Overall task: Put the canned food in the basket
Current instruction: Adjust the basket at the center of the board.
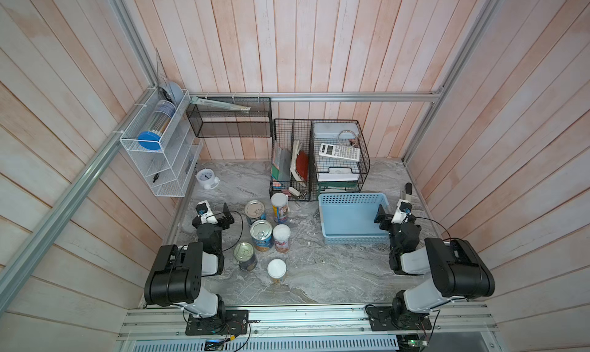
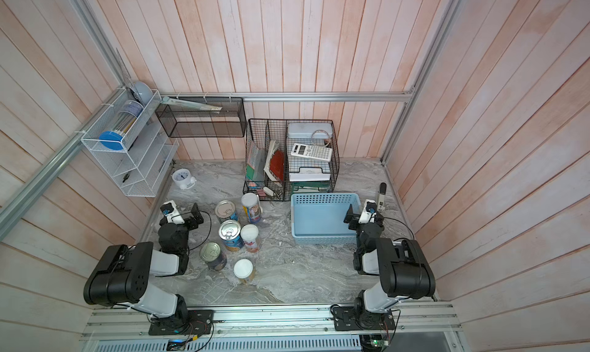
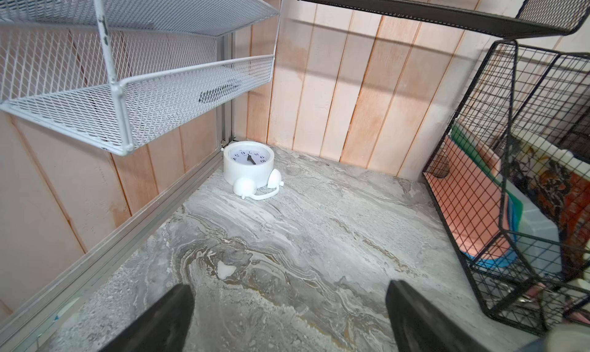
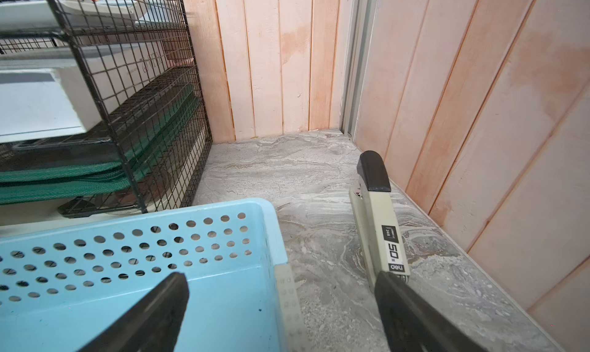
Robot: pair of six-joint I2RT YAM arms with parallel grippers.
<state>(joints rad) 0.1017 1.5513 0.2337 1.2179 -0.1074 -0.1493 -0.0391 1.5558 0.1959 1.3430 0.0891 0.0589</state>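
Three silver pull-tab cans point(image 1: 261, 233) with blue or dark labels and three slimmer white-lidded cans point(image 1: 281, 237) stand upright, clustered together on my feed. Well apart to their right I see the light blue basket point(image 1: 351, 199), shallow and perforated, with every can outside it.

Light's bright and even on my feed, diffuse from overhead. Shadows are soft and short beside the cans point(image 1: 261, 235) in both top views. I see mild sheen on their metal tops, nothing blown out. Top views are wide-angle: wall planks point(image 1: 319, 31) fan outward, corners stretch, fine detail slightly soft. Left wrist view: black mesh shelf point(image 3: 431, 11) throws a shadow band across the wall, clock point(image 3: 248, 162) sharp, left gripper point(image 3: 289, 288) fingers point(image 3: 159, 321) clear-edged. Right wrist view: stapler point(image 4: 380, 232) label crisp, right gripper point(image 4: 281, 278) fingers point(image 4: 415, 315) sharp too.
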